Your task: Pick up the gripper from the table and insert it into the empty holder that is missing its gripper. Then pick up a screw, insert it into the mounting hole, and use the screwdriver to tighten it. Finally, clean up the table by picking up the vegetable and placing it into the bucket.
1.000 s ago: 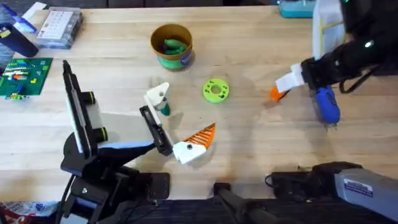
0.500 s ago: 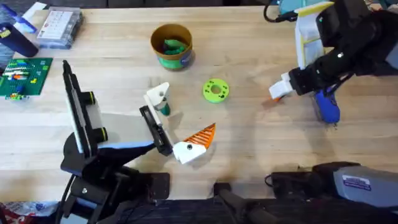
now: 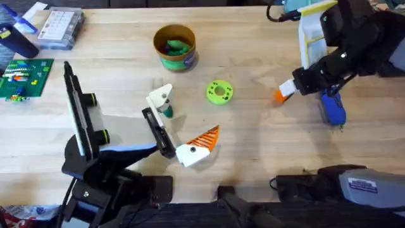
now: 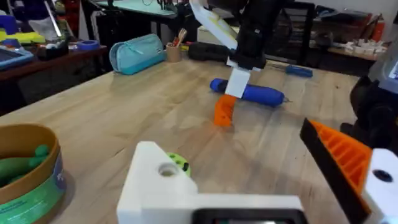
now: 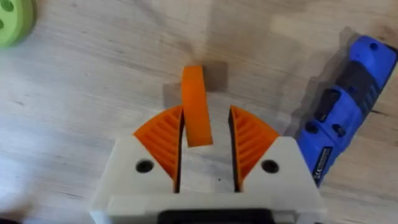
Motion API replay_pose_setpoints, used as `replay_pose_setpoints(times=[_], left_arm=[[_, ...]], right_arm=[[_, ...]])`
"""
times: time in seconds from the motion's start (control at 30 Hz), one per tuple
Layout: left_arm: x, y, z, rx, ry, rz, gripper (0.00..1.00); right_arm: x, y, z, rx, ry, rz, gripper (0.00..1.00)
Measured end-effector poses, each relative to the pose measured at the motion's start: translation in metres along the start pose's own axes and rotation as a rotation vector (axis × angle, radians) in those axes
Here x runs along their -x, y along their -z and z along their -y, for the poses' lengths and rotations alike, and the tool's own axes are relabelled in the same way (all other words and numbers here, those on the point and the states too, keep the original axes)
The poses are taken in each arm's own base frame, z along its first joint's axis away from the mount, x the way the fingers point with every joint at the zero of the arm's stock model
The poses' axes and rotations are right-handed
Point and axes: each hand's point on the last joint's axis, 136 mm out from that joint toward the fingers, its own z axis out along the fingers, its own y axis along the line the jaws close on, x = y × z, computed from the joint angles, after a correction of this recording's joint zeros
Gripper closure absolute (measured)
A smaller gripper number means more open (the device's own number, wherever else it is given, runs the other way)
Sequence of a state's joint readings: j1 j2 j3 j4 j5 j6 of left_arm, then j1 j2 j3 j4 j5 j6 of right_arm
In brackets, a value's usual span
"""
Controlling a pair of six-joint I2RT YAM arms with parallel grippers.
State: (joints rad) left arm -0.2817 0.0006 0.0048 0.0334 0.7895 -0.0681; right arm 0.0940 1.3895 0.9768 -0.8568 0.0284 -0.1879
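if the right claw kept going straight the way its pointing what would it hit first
Probably the table. The right claw points down at the wood, an orange piece upright between its pads, seemingly touching the left one; that piece would likely press into it first.

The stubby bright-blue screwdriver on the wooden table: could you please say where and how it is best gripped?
Grip the stubby bright-blue screwdriver across its fat handle, coming straight down from above: it lies flat on the light wood table, so its two long sides are open to the fingers.
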Motion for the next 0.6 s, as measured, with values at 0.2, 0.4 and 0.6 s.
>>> replay_pose_setpoints(times=[0.2, 0.4, 0.6], left_arm=[[0.000, 0.000, 0.000, 0.000, 0.000, 0.000, 0.010], [0.000, 0.000, 0.000, 0.000, 0.000, 0.000, 0.010], [0.000, 0.000, 0.000, 0.000, 0.000, 0.000, 0.010]], right_arm=[[0.000, 0.000, -0.005, 0.029, 0.003, 0.003, 0.879], [-0.001, 0.001, -0.006, 0.035, -0.002, 0.000, 0.989], [-0.006, 0.029, -0.010, 0.049, -0.054, 0.006, 0.993]])
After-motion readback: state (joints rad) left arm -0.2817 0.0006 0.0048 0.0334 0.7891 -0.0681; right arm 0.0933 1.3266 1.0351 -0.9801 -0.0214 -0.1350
